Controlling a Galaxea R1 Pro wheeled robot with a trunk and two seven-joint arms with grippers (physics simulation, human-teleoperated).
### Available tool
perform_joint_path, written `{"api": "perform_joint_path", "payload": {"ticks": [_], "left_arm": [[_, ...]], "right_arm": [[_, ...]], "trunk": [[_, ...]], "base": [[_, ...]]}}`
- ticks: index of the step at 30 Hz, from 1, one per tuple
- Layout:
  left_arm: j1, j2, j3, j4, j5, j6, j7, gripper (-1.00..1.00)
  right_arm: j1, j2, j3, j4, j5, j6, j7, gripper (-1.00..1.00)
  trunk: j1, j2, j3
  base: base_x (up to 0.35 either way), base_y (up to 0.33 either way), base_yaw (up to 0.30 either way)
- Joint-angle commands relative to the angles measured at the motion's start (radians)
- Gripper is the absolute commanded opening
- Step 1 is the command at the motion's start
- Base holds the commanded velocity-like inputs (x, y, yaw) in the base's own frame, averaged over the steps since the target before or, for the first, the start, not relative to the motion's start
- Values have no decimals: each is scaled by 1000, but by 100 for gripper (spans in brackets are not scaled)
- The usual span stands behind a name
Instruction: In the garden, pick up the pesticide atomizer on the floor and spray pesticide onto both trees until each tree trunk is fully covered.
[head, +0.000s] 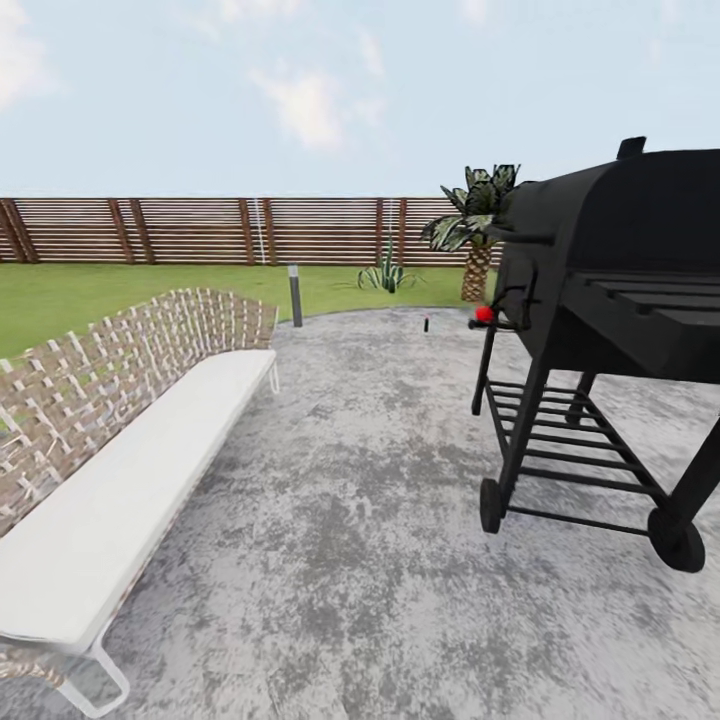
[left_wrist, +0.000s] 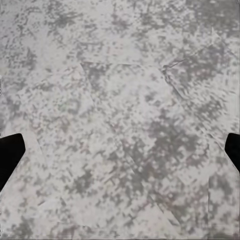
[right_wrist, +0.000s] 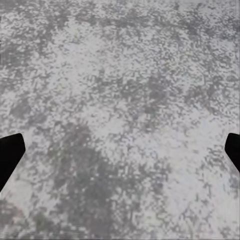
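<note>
Both end effectors, left (left_wrist: 120, 150) and right (right_wrist: 120, 150), hung spread and empty over mottled grey stone paving (head: 380, 520). Risk: black wheeled barbecue grill (head: 610, 300) stood near the route to the lawn (head: 60, 300); the base could clip it.

Back garden patio, mottled grey paving (head: 380, 520) spreading underfoot, black barbecue grill (head: 610, 290) standing beside a woven bench (head: 120, 440) (white cushion), lawn (head: 60, 300) running to a slatted wooden fence (head: 200, 230)
</note>
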Motion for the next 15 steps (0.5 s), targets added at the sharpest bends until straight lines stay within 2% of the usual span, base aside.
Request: {"api": "perform_joint_path", "payload": {"ticks": [1,15], "left_arm": [[0,0,0,0,0,0,0,100],[0,-3,-2,-5,-3,0,3,100]], "right_arm": [[0,0,0,0,0,0,0,100],[0,-3,-6,5,-2,-5,-2,100]], "trunk": [[0,0,0],[0,0,0]], "base": [[337,70,-1],[338,7,0]]}}
